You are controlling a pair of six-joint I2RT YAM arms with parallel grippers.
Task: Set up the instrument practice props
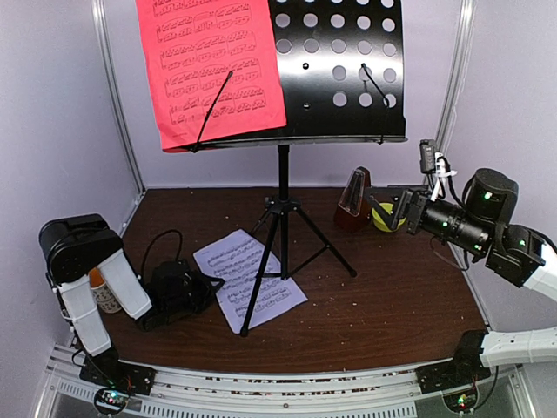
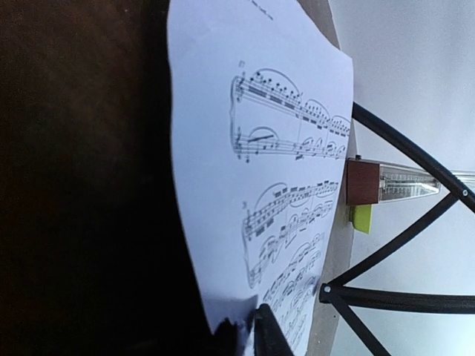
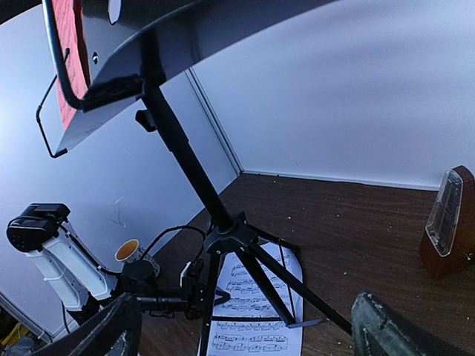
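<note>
Left wrist view puts my left gripper [image 2: 249, 337] at the long edge of the white sheet [image 2: 245, 111] lying on the table [image 2: 74, 185] by the legs of the music stand [image 2: 401, 299], fingers [image 2: 269, 334] nearly together though I cannot tell if they pinch it, my open right gripper [image 1: 387, 211] well apart.

Top view high behind, both wrist views low, sharing white sheet [image 1: 228, 261]

Your left arm [image 1: 103, 292] folded low; left gripper [image 1: 202, 290] at table level, pointing right, jaws nearly together, thin gap. Your right arm [image 1: 487, 222] raised, reaching left; right gripper [image 1: 389, 209] jaws wide apart.
</note>
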